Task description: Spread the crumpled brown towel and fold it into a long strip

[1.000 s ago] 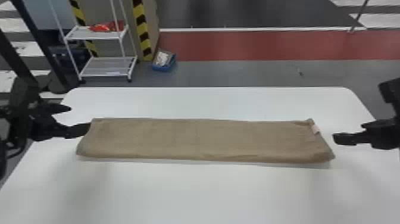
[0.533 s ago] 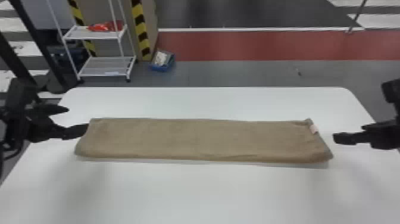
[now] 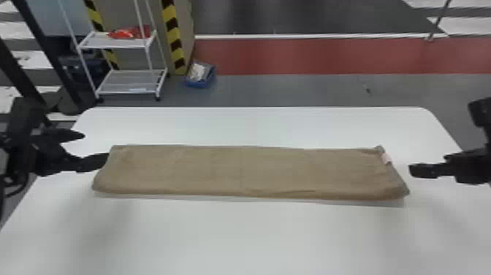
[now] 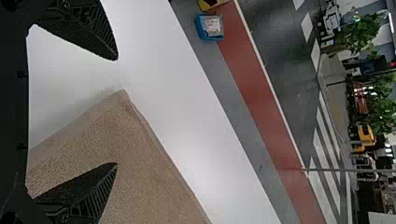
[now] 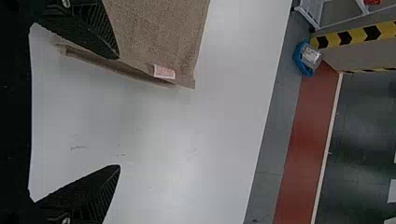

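Left gripper (image 3: 96,148) edged outward; coarse brown towel (image 3: 248,172) lies oblong.

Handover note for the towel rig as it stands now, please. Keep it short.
Left gripper: open, at the towel's left end; contact unclear.
Right gripper: open, by the right end, holding nothing.
Towel: long strip lying left to right on the white table; pale label at its right end, toward the far corner.
Done: spread and folded into a strip, by the look of it.
Left: probably just backing both arms off; maybe neaten the right end, where layers look slightly uneven.
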`<act>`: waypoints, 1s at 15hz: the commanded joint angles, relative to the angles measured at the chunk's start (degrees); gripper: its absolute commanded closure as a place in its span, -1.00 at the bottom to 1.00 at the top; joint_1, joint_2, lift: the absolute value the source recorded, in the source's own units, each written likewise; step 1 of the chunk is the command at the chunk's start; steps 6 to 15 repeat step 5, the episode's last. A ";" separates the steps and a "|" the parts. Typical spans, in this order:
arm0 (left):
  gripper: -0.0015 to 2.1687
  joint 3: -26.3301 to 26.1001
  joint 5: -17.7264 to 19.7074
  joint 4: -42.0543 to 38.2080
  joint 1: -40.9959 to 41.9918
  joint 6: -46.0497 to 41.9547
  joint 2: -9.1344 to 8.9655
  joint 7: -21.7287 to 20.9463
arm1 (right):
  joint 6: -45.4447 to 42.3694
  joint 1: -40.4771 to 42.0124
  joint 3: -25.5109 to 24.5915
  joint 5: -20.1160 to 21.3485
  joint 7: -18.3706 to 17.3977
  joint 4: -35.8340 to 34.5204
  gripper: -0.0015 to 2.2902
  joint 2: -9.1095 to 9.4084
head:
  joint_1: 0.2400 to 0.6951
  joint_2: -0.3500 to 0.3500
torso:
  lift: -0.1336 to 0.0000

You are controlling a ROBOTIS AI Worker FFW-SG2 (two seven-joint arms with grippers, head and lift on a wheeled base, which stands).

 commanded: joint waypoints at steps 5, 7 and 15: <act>-0.93 0.13 0.00 -0.03 0.08 0.00 0.00 0.00 | 0.30 0.00 -0.06 0.00 0.01 -0.07 -0.96 0.00 | 1.00 0.10 | -0.86; -0.93 0.13 0.00 -0.03 0.08 0.00 0.00 0.00 | 0.30 0.00 -0.06 0.00 0.01 -0.07 -0.96 0.00 | 1.00 0.10 | -0.86; -0.93 0.13 0.00 -0.03 0.08 0.00 0.00 0.00 | 0.30 0.00 -0.06 0.00 0.01 -0.07 -0.96 0.00 | 1.00 0.10 | -0.86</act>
